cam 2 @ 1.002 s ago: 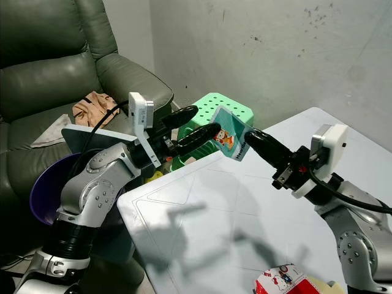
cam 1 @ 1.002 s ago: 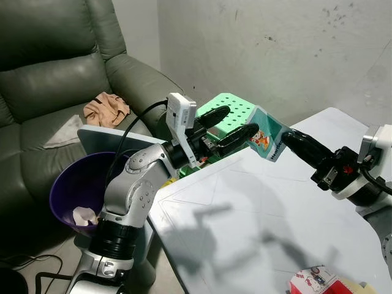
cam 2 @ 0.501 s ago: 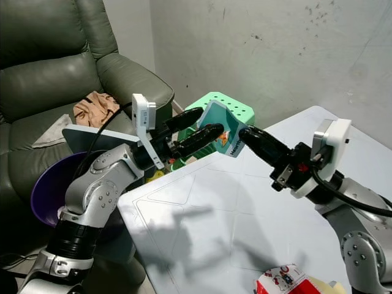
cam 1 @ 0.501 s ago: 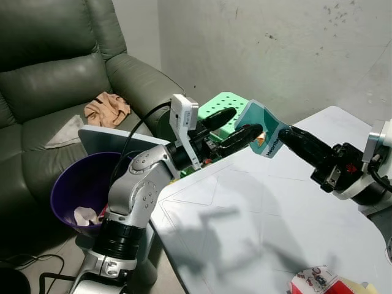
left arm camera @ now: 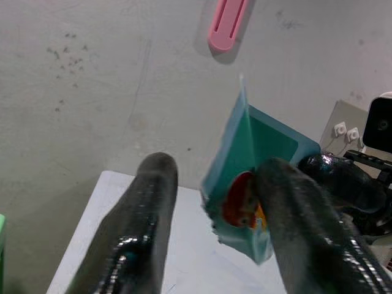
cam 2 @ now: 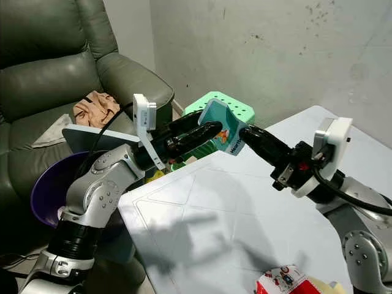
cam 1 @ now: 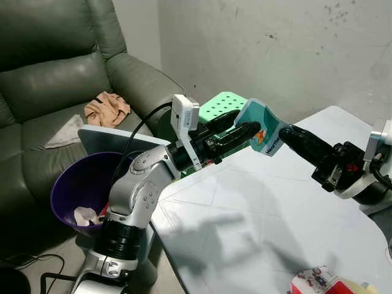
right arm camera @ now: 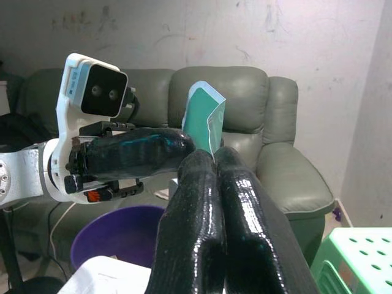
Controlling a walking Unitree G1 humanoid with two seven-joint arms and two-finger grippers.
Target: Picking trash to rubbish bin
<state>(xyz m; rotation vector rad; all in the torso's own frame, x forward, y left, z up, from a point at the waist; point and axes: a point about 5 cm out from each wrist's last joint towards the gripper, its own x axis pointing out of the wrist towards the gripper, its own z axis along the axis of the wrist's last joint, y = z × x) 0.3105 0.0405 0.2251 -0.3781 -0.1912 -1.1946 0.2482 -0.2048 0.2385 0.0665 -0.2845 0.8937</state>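
While right end effector (cam 2: 250, 135) pinches carton (cam 2: 222, 130) — left end effector (cam 2: 205, 127) straddles it.

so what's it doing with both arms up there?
Looks like a hand-off above the table edge. The right gripper is shut on a teal carton, holding it in the air. The left gripper is at the carton's other end, fingers open, one on each side of it. The purple bin sits on a chair by the sofa, on the robot's left, with some trash already inside. More packaging lies at the table's near edge.
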